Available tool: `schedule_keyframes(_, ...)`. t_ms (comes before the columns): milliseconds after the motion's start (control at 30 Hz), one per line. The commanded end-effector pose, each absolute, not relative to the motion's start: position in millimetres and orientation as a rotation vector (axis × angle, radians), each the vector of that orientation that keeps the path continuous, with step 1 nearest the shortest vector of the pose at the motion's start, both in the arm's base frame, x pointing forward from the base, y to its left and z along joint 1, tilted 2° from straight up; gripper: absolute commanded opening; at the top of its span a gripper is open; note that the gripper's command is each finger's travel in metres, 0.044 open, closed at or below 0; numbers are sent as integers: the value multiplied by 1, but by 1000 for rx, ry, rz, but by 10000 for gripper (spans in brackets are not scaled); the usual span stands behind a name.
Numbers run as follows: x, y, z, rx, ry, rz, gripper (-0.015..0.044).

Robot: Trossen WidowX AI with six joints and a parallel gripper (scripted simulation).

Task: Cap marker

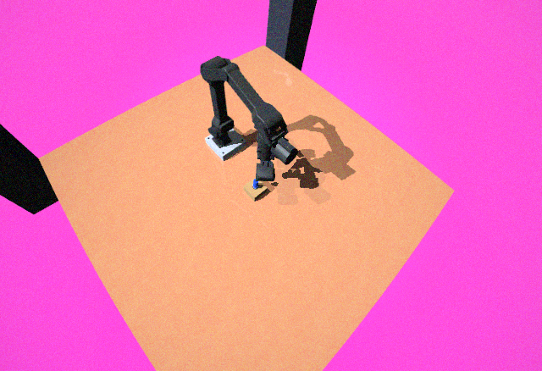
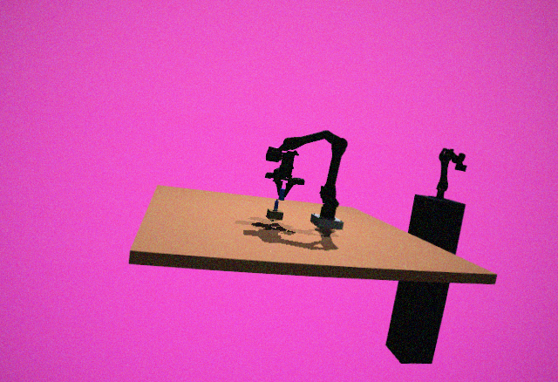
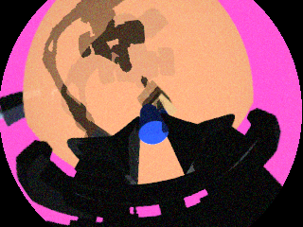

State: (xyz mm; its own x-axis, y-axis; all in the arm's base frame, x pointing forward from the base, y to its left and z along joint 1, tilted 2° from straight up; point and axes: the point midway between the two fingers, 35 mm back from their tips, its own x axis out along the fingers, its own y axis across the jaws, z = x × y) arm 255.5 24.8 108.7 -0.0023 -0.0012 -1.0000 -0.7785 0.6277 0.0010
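Blue cap [image 3: 153, 131] is clenched in the jaws, long axis vertical, open end down, held directly above the marker [image 2: 279, 204]. Marker stands upright in the holder block [image 1: 256, 191] near the middle of the bench [image 1: 174, 248], just beside the arm's base [image 1: 223, 146]. Contact between cap and marker cannot be told.

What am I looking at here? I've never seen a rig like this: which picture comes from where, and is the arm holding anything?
A single dark jointed arm is bolted to an orange table. One picture looks down from above, one views the table from the side, and the round one looks out from the wrist between the fingers. On the table sits a small tan holder block with a marker standing in it. The gripper is shut on the blue cap, held over the marker.
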Motion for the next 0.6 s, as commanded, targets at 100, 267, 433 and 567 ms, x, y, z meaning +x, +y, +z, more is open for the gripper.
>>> schedule_keyframes(100,261,5,115,-702,1468,698,0)
schedule_keyframes(267,265,-9,121,-703,1469,697,0)
schedule_keyframes(433,267,-20,125,-704,1470,696,0)
schedule_keyframes(567,266,-20,121,-704,1470,696,0)
